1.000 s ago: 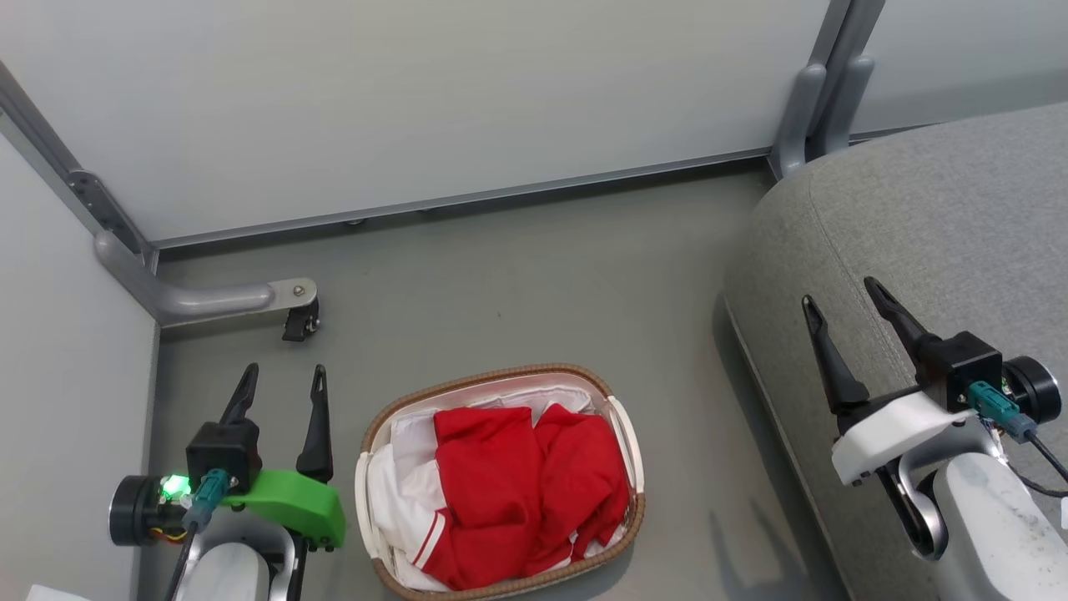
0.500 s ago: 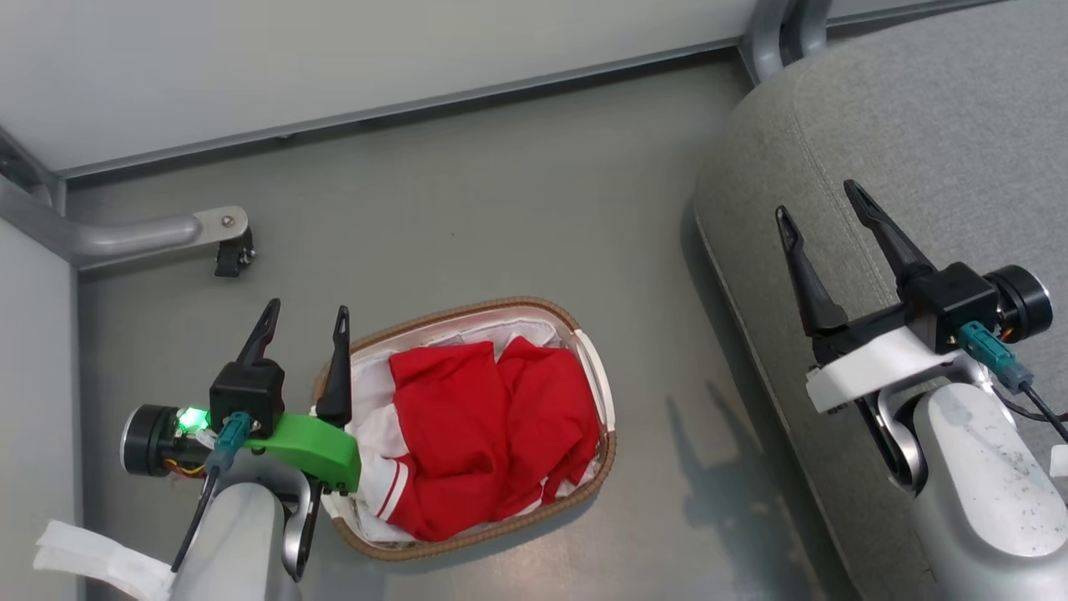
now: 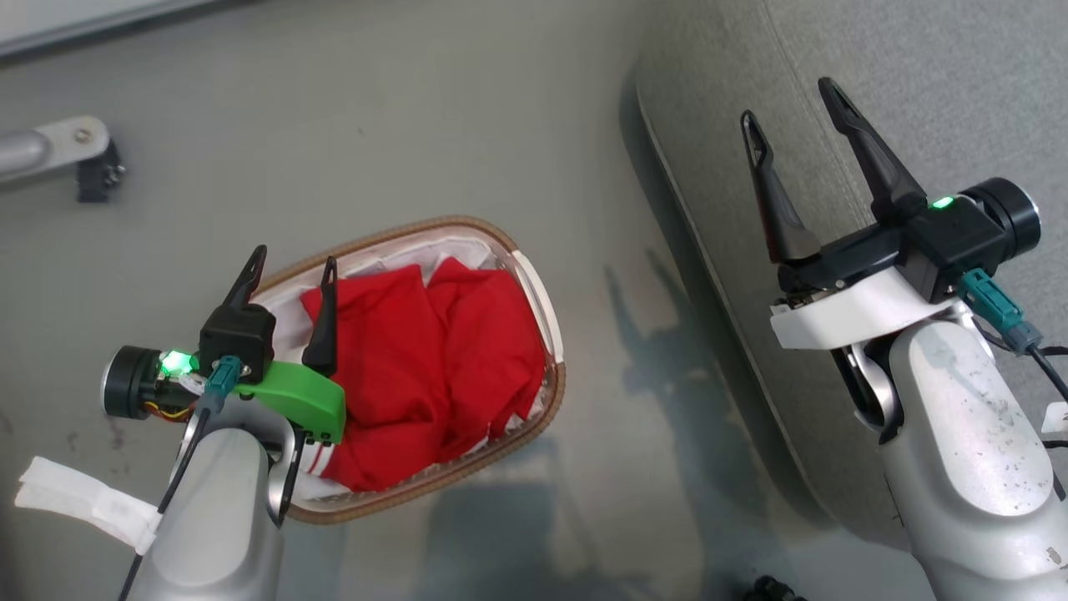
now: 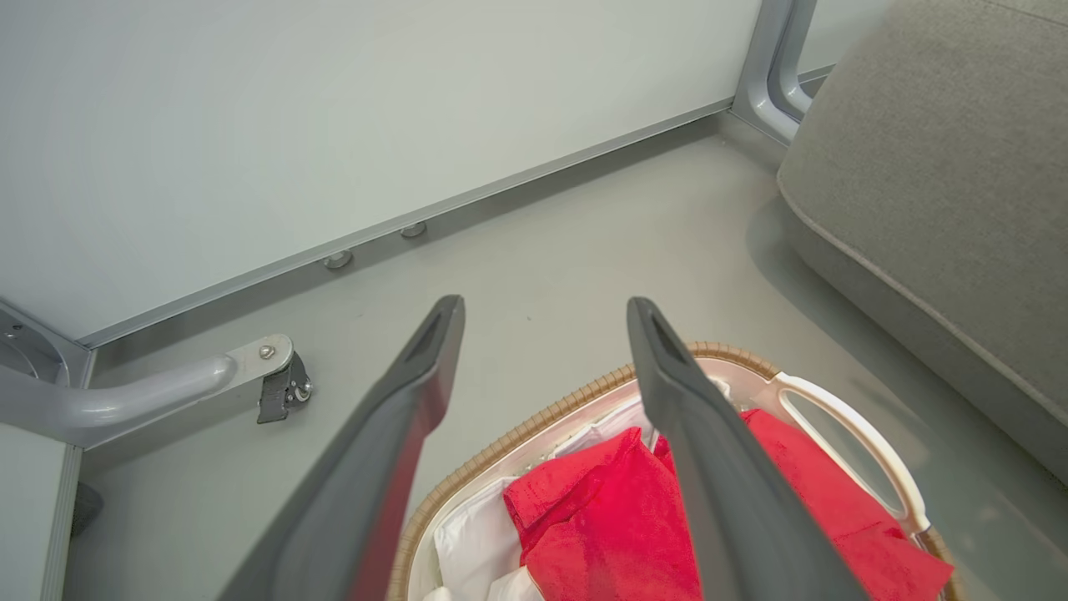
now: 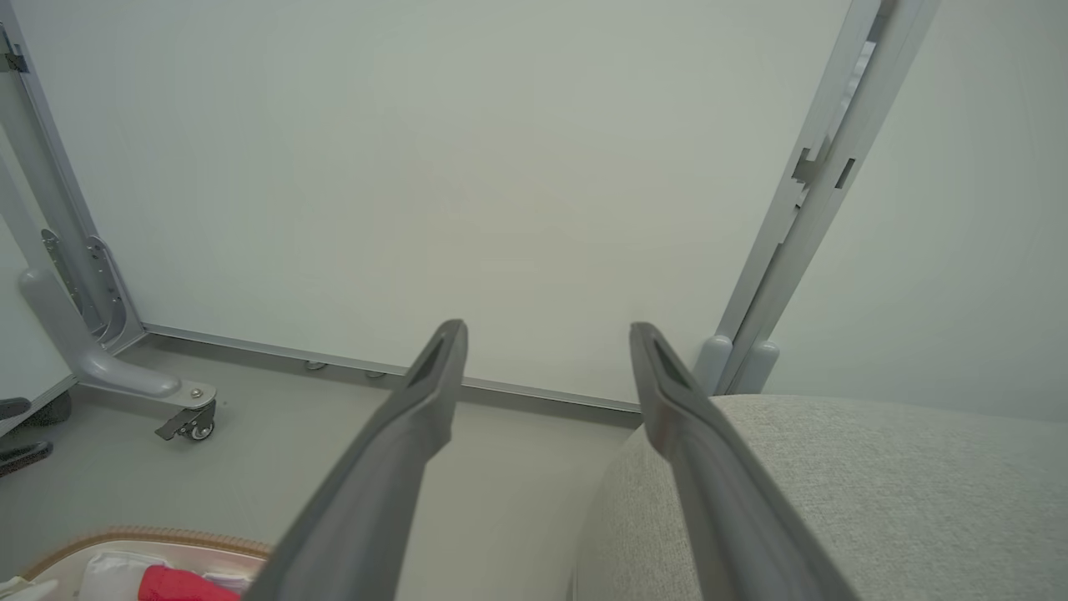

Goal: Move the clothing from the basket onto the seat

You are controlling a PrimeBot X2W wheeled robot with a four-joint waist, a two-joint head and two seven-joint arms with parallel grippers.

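Observation:
Crumpled red clothing (image 3: pixel 425 359) with white trim fills the oval white basket (image 3: pixel 534 292), whose brown woven rim and white liner show around it on the grey floor. My left gripper (image 3: pixel 292 263) hangs open over the basket's left end, one finger above the red fabric, nothing between its fingers. In the left wrist view the clothing (image 4: pixel 617 526) and the basket (image 4: pixel 834 417) lie below the open left gripper (image 4: pixel 542 313). At the right, my right gripper (image 3: pixel 788 108) stands open over the grey seat (image 3: pixel 918 75), empty. The right wrist view shows the seat (image 5: pixel 876 492) under the open right gripper (image 5: pixel 546 334).
A pale partition wall (image 4: pixel 334 125) with a metal foot and caster (image 4: pixel 279 388) stands behind the basket. A grey upright post (image 5: pixel 801 217) rises by the seat's far corner. Bare grey floor (image 3: pixel 501 125) lies between basket and seat.
The head camera has tilted down and shifted, so the whole scene slid up and left. My left gripper has come over the basket's left end; the right gripper has risen in view.

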